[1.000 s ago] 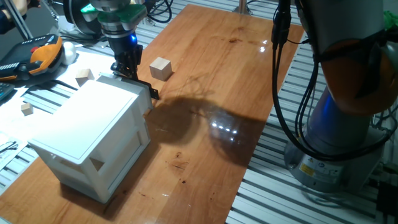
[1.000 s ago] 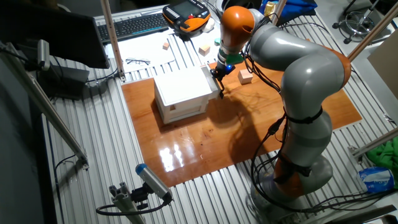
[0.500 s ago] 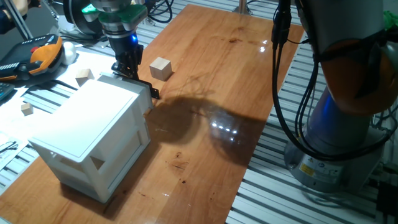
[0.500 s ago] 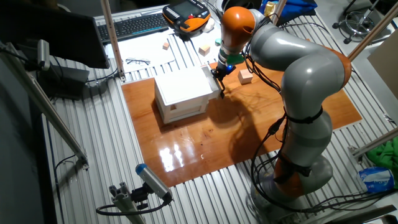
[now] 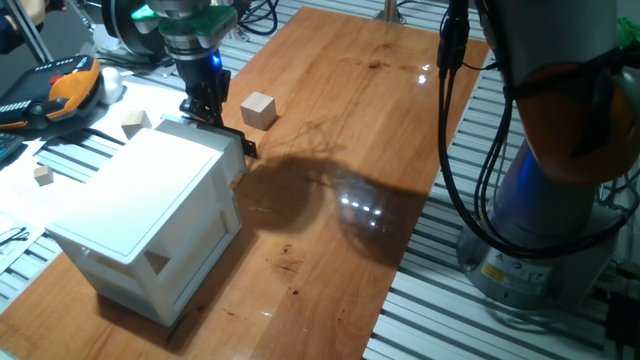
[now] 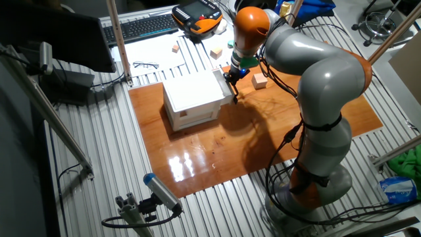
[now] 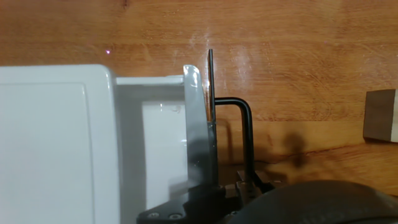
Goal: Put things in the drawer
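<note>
At the cabinet's [image 5: 140, 215] far corner the gripper [image 5: 205, 108] hangs over the drawer [image 7: 186, 124] front — drawer barely slid out, a sliver of white interior showing. Whether the fingers are spread or closed I cannot tell. One cube [image 5: 258, 110] sits on the wood nearby — untouched.

White cabinet [image 7: 56, 143] fills left; drawer [image 7: 193, 118] slid slightly out, its front wall edge-on, black handle tab [image 7: 239, 134] just beside; dark gripper [image 7: 214, 186] at bottom, wooden cube [image 7: 380, 115] at right edge.
</note>
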